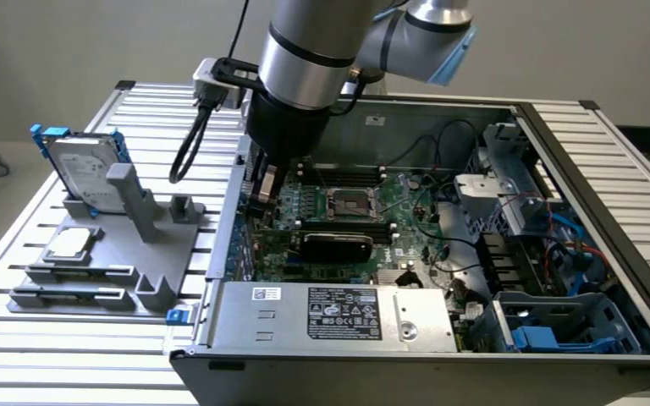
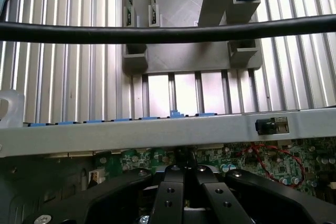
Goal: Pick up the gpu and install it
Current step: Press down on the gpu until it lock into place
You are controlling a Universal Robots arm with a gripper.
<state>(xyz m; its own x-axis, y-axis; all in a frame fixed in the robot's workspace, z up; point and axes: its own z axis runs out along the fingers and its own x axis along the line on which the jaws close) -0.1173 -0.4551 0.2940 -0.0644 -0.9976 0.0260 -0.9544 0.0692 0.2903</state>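
Note:
The gpu (image 1: 337, 245), a short card with a black rounded shroud, stands on edge on the green motherboard (image 1: 415, 228), just in front of the CPU socket (image 1: 350, 203). My gripper (image 1: 263, 196) hangs inside the open computer case, beside its wall on the exterior view's left, a little way from the gpu and apart from it. In the wrist view the black fingers (image 2: 170, 192) meet at the tips, so my gripper (image 2: 184, 174) is shut, and no card shows between them. Beyond the tips lie the motherboard (image 2: 273, 163) and the case wall (image 2: 157, 129).
A grey parts stand (image 1: 133, 254) on the slatted table holds a silver hard drive in a blue frame (image 1: 82, 173) and a square CPU chip (image 1: 68, 244). A power supply (image 1: 337, 313) fills the case's front. A black cable (image 2: 157, 32) crosses the wrist view.

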